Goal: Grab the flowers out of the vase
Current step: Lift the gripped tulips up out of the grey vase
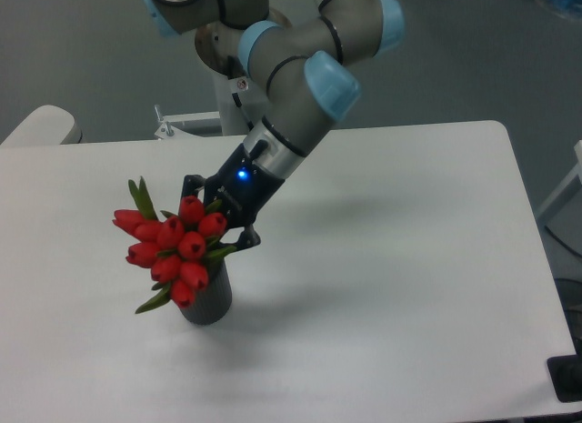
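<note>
The flowers, a tight bunch of red tulip buds with green leaves, stand in the small dark grey vase at the table's left front. The bunch leans to the left and is wider than the vase. My gripper comes down at a slant from the upper right. Its dark fingers stand apart on either side of the upper right buds. The jaws look open around those buds, not pressed on them. The stems are hidden by the buds and the vase.
The white table has a rounded far right corner and a right edge near the frame's side. The arm's base mount stands behind the table's far edge. A white rounded object sits at the far left.
</note>
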Robot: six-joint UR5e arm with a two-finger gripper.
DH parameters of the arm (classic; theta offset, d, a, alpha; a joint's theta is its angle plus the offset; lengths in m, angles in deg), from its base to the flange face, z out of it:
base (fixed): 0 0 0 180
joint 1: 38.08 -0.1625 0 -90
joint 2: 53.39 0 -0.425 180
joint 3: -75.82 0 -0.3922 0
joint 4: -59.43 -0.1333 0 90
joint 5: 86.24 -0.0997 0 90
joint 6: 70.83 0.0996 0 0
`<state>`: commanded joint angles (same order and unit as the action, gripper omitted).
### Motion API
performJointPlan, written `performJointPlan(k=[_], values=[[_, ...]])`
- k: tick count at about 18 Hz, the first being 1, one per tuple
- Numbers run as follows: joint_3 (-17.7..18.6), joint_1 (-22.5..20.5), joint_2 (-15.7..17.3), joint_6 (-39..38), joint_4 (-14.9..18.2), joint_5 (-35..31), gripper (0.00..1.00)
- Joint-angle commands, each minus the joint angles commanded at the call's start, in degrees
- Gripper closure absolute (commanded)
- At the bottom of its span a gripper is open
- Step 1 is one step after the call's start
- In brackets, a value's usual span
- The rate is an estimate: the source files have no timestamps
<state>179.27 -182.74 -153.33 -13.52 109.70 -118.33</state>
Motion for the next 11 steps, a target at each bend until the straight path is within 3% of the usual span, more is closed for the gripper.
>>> performJointPlan(k=[11], values=[[-1.32,-1.41,2.20,-7.39,-0.09,6.08,0.71]])
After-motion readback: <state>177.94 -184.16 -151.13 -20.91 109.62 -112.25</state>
